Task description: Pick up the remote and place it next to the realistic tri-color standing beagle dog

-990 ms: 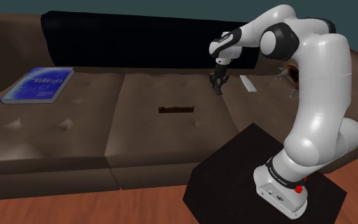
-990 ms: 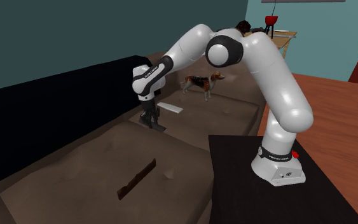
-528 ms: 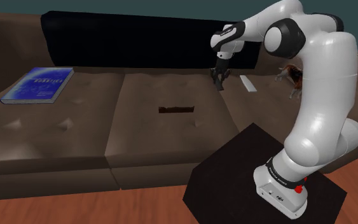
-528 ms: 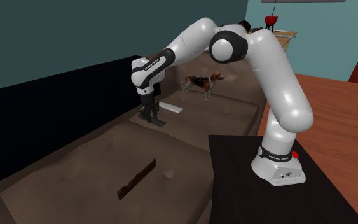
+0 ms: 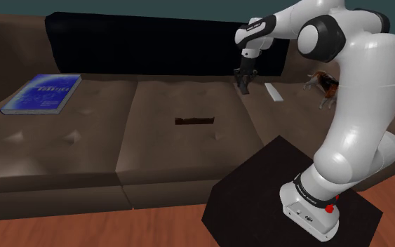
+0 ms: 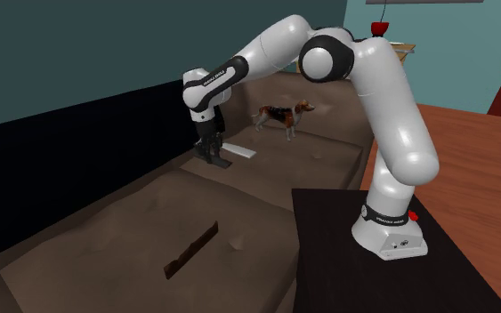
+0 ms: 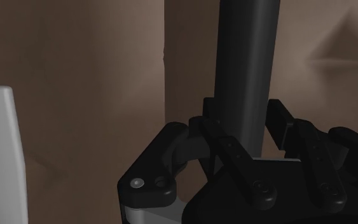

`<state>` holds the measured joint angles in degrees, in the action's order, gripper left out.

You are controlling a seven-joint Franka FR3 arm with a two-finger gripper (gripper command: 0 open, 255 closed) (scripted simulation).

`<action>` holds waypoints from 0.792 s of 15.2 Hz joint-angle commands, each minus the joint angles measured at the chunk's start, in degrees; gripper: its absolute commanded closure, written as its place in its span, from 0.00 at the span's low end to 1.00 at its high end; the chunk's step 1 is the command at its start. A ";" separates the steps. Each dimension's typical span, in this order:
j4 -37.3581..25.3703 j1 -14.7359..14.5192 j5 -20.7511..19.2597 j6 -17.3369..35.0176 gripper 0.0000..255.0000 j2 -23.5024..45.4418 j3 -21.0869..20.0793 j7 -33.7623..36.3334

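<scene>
black remote (image 7: pixel 247 63) in the fingers (image 7: pixel 231 151), near sofa seam (image 7: pixel 165 70), beside white slab (image 7: pixel 2 159)

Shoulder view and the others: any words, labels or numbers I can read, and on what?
On the book: a pale title on the blue cover, too blurred to read.
On the base ring: small white lettering, too small to read.
On the wrist link: white lettering, too small to read.
On the remote in the gripper: no marks show.
</scene>
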<state>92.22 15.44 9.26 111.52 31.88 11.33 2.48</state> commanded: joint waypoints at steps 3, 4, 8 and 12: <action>-1.12 -0.06 -0.36 -2.56 1.00 -1.46 0.20 0.29; -1.40 -0.08 -0.45 -3.16 1.00 -1.79 0.24 0.36; -2.66 -0.12 -0.75 -5.62 1.00 -3.02 0.39 0.63; -4.16 -0.14 -1.03 -8.17 1.00 -4.09 0.52 0.89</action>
<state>88.65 15.27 8.29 104.13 27.96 11.81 3.32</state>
